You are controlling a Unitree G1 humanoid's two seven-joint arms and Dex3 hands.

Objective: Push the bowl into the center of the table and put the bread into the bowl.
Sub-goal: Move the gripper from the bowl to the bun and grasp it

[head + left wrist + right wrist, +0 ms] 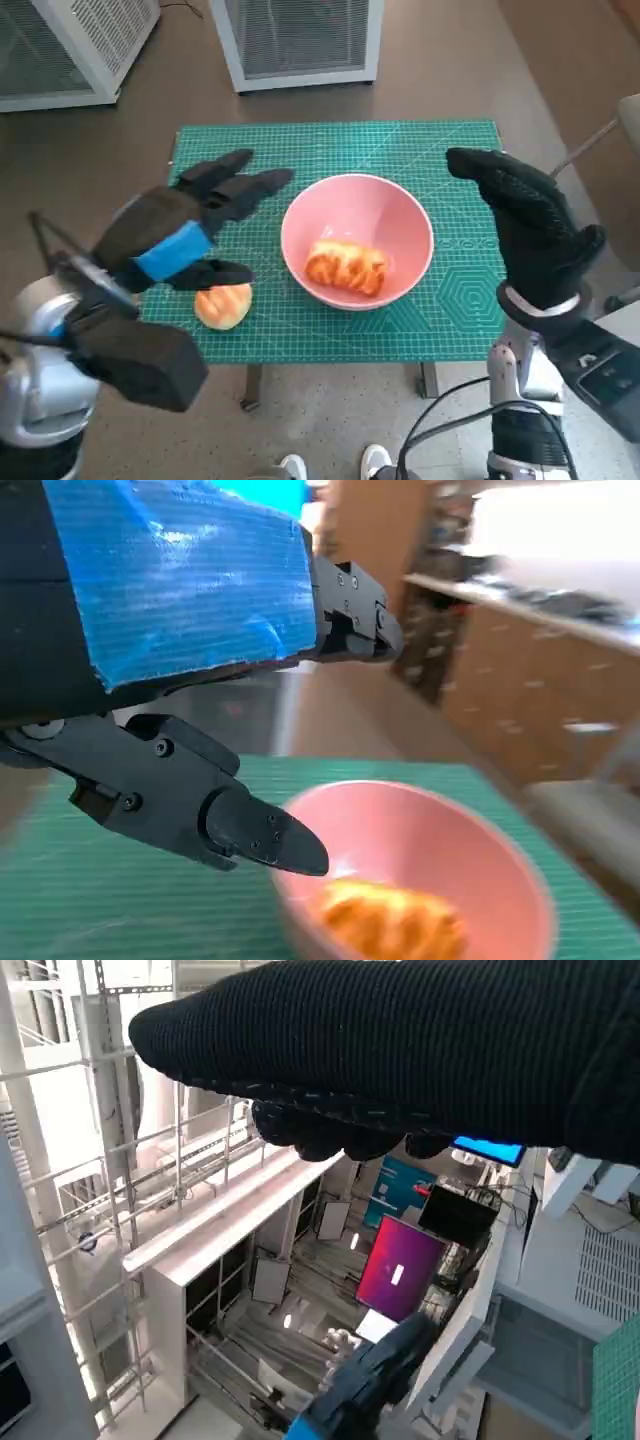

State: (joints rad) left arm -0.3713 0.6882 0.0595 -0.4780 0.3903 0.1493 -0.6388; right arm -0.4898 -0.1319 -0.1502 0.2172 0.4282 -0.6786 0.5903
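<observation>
While the pink bowl (356,240) sits near the middle of the green cutting mat (440,320), one bread piece (346,267) lies inside it. Second bread roll (223,305) rests on the mat, left of the bowl, near the front edge. Left hand (185,235) hovers above that roll, fingers spread, holding nothing, apart from the bowl rim. Right hand (530,225) is raised off to the bowl's right, fingers apart, empty. Left wrist view confirms bowl (430,860) with bread (392,920) in it.
</observation>
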